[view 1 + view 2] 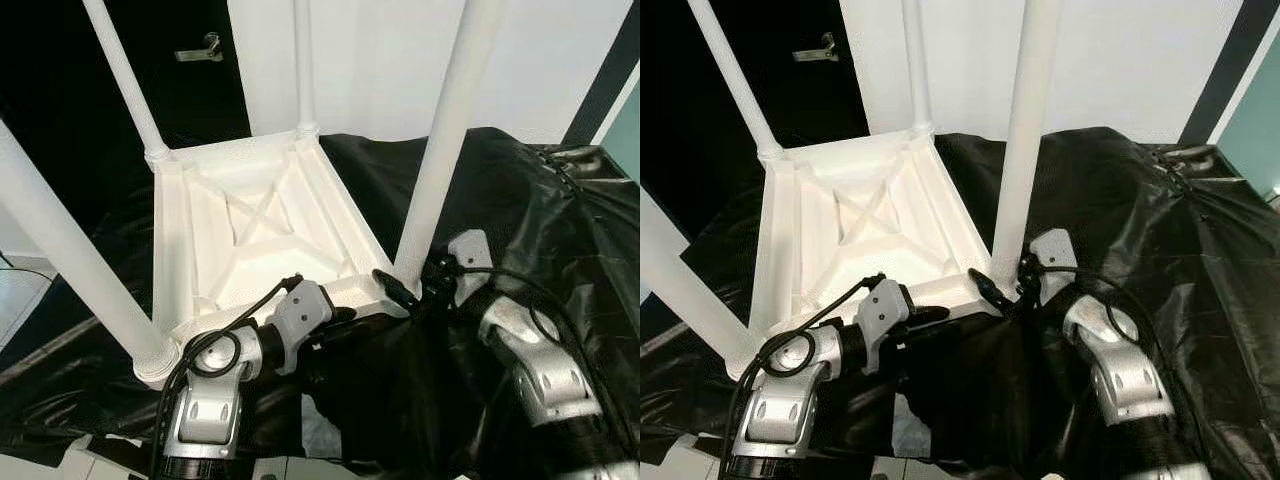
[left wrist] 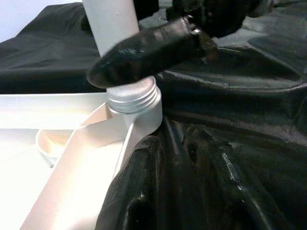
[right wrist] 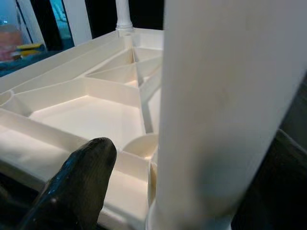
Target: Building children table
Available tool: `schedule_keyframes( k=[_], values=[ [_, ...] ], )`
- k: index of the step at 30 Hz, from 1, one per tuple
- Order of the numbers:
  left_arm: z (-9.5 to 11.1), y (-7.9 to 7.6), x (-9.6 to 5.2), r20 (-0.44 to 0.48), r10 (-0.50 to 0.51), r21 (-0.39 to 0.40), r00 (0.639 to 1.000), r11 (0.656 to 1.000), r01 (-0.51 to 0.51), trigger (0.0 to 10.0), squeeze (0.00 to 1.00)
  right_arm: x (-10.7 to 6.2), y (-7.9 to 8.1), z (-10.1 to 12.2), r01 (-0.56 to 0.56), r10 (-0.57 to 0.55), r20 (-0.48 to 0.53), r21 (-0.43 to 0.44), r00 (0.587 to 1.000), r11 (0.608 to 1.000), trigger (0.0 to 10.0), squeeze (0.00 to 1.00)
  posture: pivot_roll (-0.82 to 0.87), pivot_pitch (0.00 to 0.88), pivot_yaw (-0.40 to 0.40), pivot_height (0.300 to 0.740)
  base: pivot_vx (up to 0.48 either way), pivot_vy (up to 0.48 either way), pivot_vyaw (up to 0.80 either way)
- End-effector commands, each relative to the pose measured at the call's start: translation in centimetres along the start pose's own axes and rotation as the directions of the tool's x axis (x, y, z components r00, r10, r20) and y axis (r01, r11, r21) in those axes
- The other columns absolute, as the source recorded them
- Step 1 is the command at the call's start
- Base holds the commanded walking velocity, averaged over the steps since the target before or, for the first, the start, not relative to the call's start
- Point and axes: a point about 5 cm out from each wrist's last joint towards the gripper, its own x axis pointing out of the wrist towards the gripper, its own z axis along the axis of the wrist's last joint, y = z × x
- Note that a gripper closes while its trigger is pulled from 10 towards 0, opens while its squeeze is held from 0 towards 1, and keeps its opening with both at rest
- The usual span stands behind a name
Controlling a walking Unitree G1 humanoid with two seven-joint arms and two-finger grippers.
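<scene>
A white children's table (image 1: 262, 235) lies upside down on a black sheet (image 1: 520, 210), its ribbed underside facing up, with an X-shaped brace in the middle. Four white legs rise from its corners: the near-right leg (image 1: 440, 150), the near-left leg (image 1: 70, 255), the far-left leg (image 1: 125, 75) and the far-right leg (image 1: 303, 60).

The right gripper (image 1: 405, 285) is at the foot of the near-right leg. One black finger (image 3: 72, 187) lies just beside the leg on the side of the frame, and in the left wrist view the same finger (image 2: 144, 52) crosses in front of the leg just above its threaded collar (image 2: 134, 98). The gripper appears open around the leg, with a gap between finger and leg.

The left gripper (image 1: 345, 312) reaches from the near left along the table's near edge, pointing toward the same corner. Whether its fingers are apart or together cannot be told.

Behind the table are a white wall (image 1: 400, 60) and a dark door with a metal handle (image 1: 200, 48).
</scene>
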Motion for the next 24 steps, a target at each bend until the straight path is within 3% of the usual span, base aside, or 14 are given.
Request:
schedule_keyframes(
  k=[1, 2, 11, 19, 20, 24],
  values=[
    [-0.2, 1.1, 0.0, -0.009, 0.22, -0.002, 0.975, 0.975, -0.22, 10.0, 0.0, 0.2, -0.1, -0.5, -0.036, 0.035, -0.018, -0.005, 0.999, 0.999, 7.4, 0.0, 0.05, 0.0, 0.007, 0.74, 0.0, 0.0, 0.0],
    [-0.2, 1.1, 0.0, -0.009, 0.222, 0.0, 0.975, 0.975, -0.222, 10.0, 0.0, 0.3, -0.1, -0.7, -0.05, 0.05, -0.031, -0.012, 0.998, 0.999, 0.4, 0.0, 0.05, 0.0, 0.004, 0.74, 0.0, 0.0, 0.0],
    [-0.3, 0.9, -0.1, -0.01, 0.225, -0.002, 0.974, 0.974, -0.225, 10.0, 0.0, -0.3, 0.1, -1.5, -0.088, 0.088, -0.051, 0.012, 0.995, 0.996, 0.0, 0.0, 0.05, 0.0, 0.001, 0.74, 0.0, 0.0, 0.0],
    [-0.2, 0.7, 0.2, -0.007, 0.215, -0.004, 0.977, 0.977, -0.215, 10.0, 0.0, -0.7, -0.1, -1.9, -0.032, 0.034, -0.056, 0.036, 0.998, 0.999, 0.0, 0.0, 0.04, 0.0, 0.003, 0.74, 0.0, 0.0, 0.0],
    [-0.2, 0.7, 0.2, -0.006, 0.212, -0.004, 0.977, 0.977, -0.212, 10.0, 0.0, -0.8, 0.0, -2.1, 0.026, -0.024, -0.074, 0.028, 0.997, 0.999, 10.0, 0.0, 0.03, 0.0, 0.004, 0.74, 0.0, 0.0, 0.0],
    [-0.2, 0.7, 0.4, -0.005, 0.206, -0.005, 0.979, 0.979, -0.206, 10.0, 0.0, -0.6, 0.7, -2.2, 0.15, -0.146, -0.085, 0.041, 0.986, 0.988, 10.0, 0.0, 0.03, 0.0, 0.002, 0.74, 0.0, 0.0, 0.0]
  ],
)
